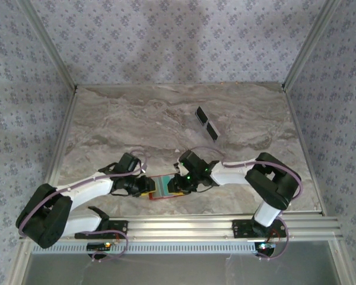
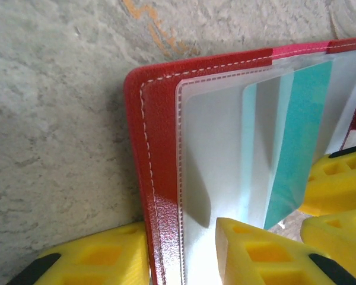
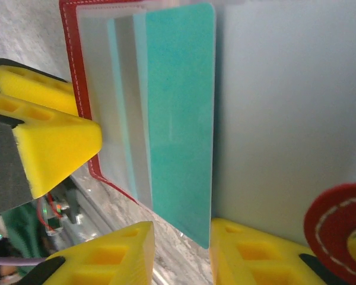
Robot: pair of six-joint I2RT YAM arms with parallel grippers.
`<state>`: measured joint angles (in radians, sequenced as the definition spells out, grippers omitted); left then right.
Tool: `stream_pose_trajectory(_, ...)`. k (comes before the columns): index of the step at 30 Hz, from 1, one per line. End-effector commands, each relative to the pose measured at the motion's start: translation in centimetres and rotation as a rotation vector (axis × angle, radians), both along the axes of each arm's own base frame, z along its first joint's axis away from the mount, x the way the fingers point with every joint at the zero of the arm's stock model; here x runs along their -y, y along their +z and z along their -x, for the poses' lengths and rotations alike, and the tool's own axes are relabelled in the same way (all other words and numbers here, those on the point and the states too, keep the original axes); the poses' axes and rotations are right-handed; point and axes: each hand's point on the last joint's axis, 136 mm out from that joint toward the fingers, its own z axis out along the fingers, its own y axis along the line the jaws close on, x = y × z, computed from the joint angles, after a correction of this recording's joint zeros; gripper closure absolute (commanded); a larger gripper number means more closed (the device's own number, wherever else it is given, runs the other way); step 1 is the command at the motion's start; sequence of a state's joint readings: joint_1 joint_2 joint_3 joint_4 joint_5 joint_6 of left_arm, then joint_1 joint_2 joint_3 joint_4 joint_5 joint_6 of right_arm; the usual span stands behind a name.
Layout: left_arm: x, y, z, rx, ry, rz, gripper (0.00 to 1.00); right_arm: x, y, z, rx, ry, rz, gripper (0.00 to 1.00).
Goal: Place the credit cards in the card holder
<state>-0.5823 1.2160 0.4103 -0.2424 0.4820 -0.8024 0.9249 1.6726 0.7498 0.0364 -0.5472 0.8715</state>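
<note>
Marbled worktop (image 1: 136,119) stretches out ahead of me, boxed in by patterned walls.

Near the middle, my left claw (image 1: 140,185) is part open at the card holder (image 2: 151,148). One yellow pad (image 2: 101,255) sits under the red cover and the other on the clear inner sleeve (image 2: 207,148), with a gap left between them. The holder lies open just in front of my bases, between my two claws.

Inside the holder, the teal card (image 3: 178,119) is part of the way into the sleeve. Its left strip shows pale through the plastic, while the wider right part is bright and bare. I can make out no other card in the pockets.

Right of that, my right claw (image 3: 181,249) is parted. Its pads stand either side of the card's near corner with a gap between them, so I judge it is not pinching the card. The holder's red snap strap (image 3: 338,231) curls up beside it.

Further right and well away, toward the back of the worktop, two dark cards (image 1: 212,132) lie flat, end to end.

By my reckoning the job is at an early stage. One card is half seated and needs pushing home, and the two dark ones have not yet been fetched.
</note>
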Motion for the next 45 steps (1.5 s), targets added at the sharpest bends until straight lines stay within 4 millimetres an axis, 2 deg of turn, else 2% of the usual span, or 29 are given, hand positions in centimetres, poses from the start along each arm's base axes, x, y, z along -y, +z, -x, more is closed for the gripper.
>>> stream_pose_trajectory(1, 1.1, 1.2, -0.5, 0.026, -0.014, 0.079, 0.67, 0.4, -0.2, 0.1, 0.065, 0.090, 0.087, 0.72)
stream_pose_trajectory(7, 1.8, 1.8, -0.2, 0.003, -0.004, 0.165, 0.70, -1.5, 0.2, 0.7, 0.101, 0.158, 0.085, 0.85)
stream_pose_trajectory(10, 1.9, 1.6, -0.4, 0.002, 0.009, 0.176, 0.71, -2.5, -0.1, 0.9, 0.096, 0.174, 0.082, 0.85)
stream_pose_trajectory(14, 2.1, 1.9, -0.3, -0.001, -0.002, 0.186, 0.71, -2.8, -0.6, 1.1, 0.096, 0.176, 0.092, 0.84)
stream_pose_trajectory(17, 1.5, 1.3, -0.1, -0.014, 0.002, 0.154, 0.71, -2.2, -0.6, 1.2, 0.093, 0.175, 0.105, 0.80)
stream_pose_trajectory(19, 1.3, 1.1, -0.1, -0.023, 0.004, 0.146, 0.72, -1.6, -0.6, 1.2, 0.093, 0.161, 0.113, 0.68)
stream_pose_trajectory(20, 1.1, 1.0, -0.1, -0.021, 0.001, 0.139, 0.72, -1.4, -0.5, 1.2, 0.092, 0.156, 0.113, 0.65)
stream_pose_trajectory(35, 0.0, 0.3, 0.0, -0.031, 0.003, 0.100, 0.72, 2.1, 0.6, 0.4, 0.073, 0.138, 0.161, 0.51)
stream_pose_trajectory(40, -0.2, 0.1, -0.1, -0.028, 0.010, 0.088, 0.72, 3.2, 1.1, 0.0, 0.063, 0.122, 0.172, 0.52)
stream_pose_trajectory(45, 0.0, 0.0, -0.4, -0.025, -0.001, 0.084, 0.73, 3.4, 0.6, -0.6, 0.073, 0.154, 0.161, 0.64)
